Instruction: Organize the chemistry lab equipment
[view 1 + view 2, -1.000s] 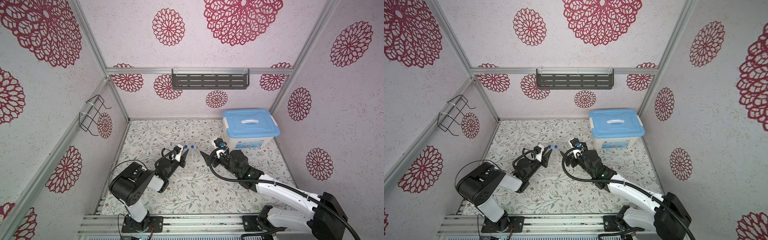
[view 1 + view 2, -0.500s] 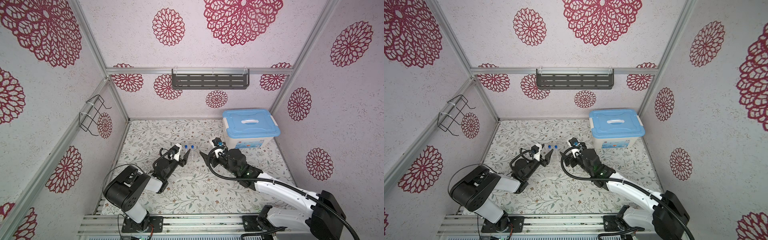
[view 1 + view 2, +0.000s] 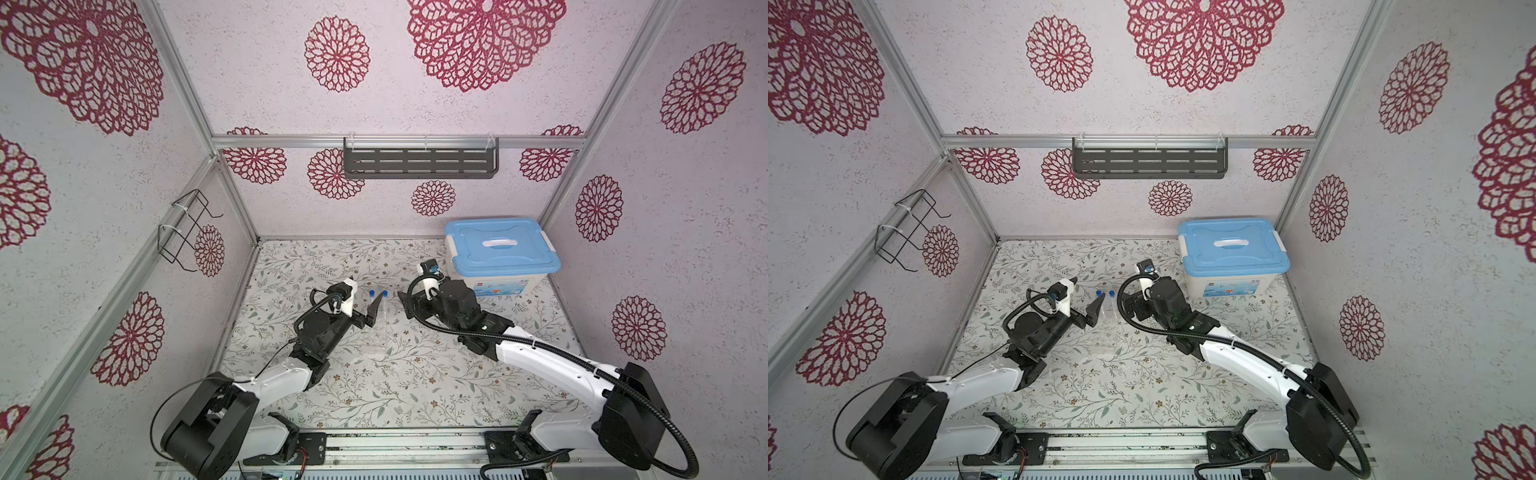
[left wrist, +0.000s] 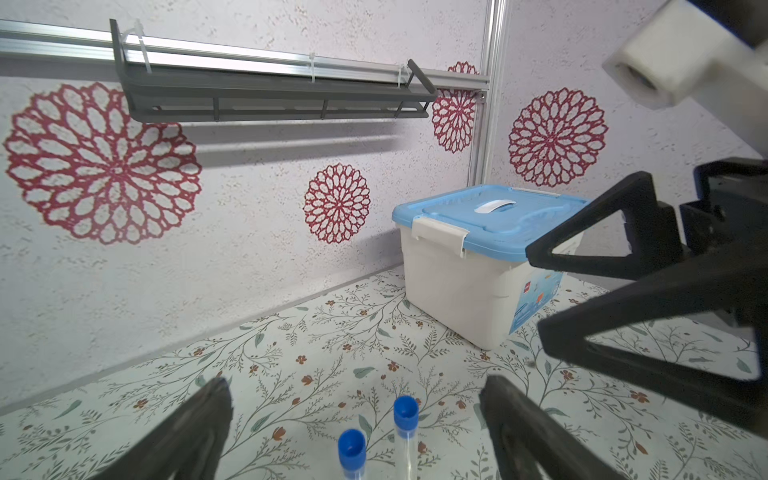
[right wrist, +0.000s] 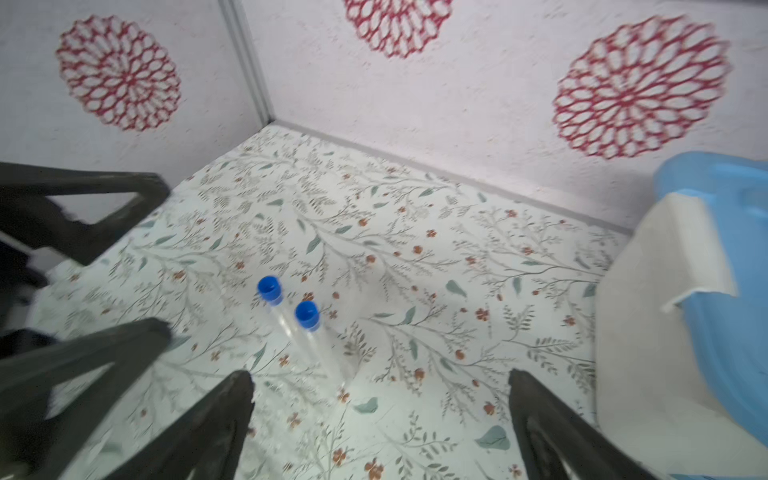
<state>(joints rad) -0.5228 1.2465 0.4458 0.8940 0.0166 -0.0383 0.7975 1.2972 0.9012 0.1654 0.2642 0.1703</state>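
Left hand [image 4: 355,385] and right hand [image 5: 380,380] are hovering spread wide, gripping nothing, flanking two blue-capped tubes [image 5: 309,332] standing side by side on the table [image 3: 374,395].

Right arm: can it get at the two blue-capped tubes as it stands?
Probably yes. The tubes stand just ahead of its wide-open jaws, nothing between. The left arm's open jaws flank the same tubes from the opposite side, so a collision there is the main risk.
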